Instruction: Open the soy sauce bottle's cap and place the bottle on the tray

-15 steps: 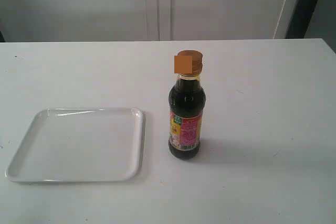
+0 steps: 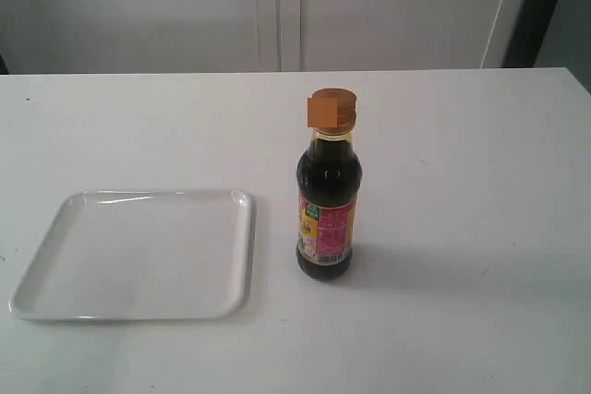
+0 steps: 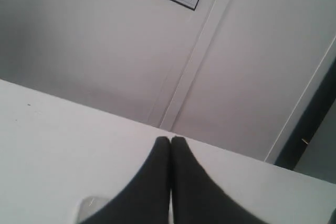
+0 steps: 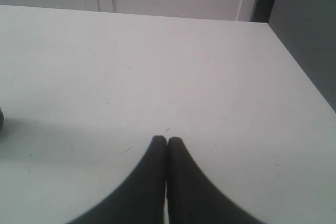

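The soy sauce bottle [image 2: 328,200] is seen upright on the white table [image 2: 462,182] only in the exterior view, a bit right of the middle, with its cap [image 2: 332,110] flipped down and sealed on top. The tray [image 2: 55,274] is laid flat just beside it to the left, a small strip of table between them, nothing on it. Neither arm is caught by that camera at all.

The grippers are picked up only by the wrist cams. In the left wrist view, the left gripper [image 3: 170,141] is shown clenched, dark fingers pressed tip to tip with nothing between them, pointed over the table toward a pale wall; a bit of white rim, possibly the tray's corner, is glimpsed by the fingers. In the right wrist view, the right gripper [image 4: 167,140] is pinched closed the same way, empty, over bare tabletop, and a dark sliver is cut off at the picture's edge, too little to be identified.
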`<state>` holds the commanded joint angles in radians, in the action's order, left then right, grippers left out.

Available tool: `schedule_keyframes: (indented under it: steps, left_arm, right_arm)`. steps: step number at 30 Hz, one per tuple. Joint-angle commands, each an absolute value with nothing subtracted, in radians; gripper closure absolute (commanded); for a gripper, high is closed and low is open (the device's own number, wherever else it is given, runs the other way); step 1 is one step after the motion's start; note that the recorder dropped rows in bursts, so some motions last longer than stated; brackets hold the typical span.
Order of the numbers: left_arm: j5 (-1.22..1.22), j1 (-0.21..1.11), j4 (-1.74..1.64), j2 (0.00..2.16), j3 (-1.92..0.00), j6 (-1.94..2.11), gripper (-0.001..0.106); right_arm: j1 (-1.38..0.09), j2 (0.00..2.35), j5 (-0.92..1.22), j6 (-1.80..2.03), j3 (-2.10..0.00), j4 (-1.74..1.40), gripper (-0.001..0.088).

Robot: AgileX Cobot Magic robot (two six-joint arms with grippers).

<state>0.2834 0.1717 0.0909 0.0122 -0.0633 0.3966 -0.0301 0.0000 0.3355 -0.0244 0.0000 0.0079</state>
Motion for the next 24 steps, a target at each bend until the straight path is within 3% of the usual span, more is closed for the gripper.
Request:
schedule_keyframes:
  steps: [15,24]
  left_arm:
    - [0.187,0.175,-0.176,0.343,-0.304,0.460,0.105]
    - [0.513,0.175,-0.689,0.583,-0.350,0.933,0.105]
  right_arm:
    - [-0.030,0.000,0.336,-0.024,0.000,0.008,0.0868]
    - [-0.030,0.000,0.336,-0.024,0.000,0.008,0.0868]
